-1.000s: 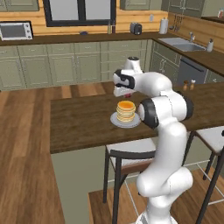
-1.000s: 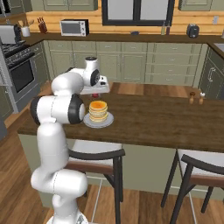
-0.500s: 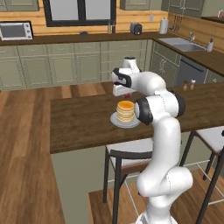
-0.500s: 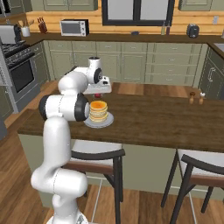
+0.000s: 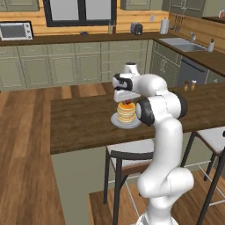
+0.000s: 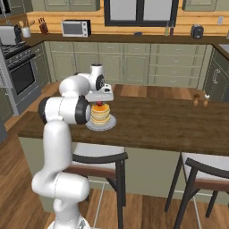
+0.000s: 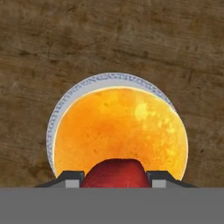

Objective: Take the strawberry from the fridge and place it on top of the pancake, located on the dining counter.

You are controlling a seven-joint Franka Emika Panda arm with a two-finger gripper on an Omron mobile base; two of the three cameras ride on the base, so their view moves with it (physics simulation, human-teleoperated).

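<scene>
Left base view: I am seeing the white arm's two-finger gripper (image 5: 127, 101) hanging directly over the short stack of round golden-tan pancakes (image 5: 126, 113), which is sitting on a round light-grey plate (image 5: 115, 120) on the long dark-brown wooden dining counter (image 5: 79, 121). The tiny rounded red strawberry (image 5: 128, 102) is showing as a red spot right at the top of the stack, under the hand. The plate is lying well inside the counter's near and far edges, with bare wood stretching to the left of it; on the right the arm's own elbow is crowding in just beside the plate.

Right base view: I am reading the same arrangement from the other side, gripper (image 6: 99, 103) above strawberry (image 6: 99, 104) above pancake stack (image 6: 100, 114), and open countertop (image 6: 170, 125) is running away to the right as far as two small shakers (image 6: 200, 99) near the far edge. Dark-framed stools (image 6: 98, 161) are standing under the near edge.

Hand view: I am looking straight down; the strawberry (image 7: 114, 173) is clamped between the two grey fingertips (image 7: 72, 179), over the near part of the pancake (image 7: 120, 129). The plate rim (image 7: 118, 78) is showing as a thin arc beyond the stack, with wood grain all round it
</scene>
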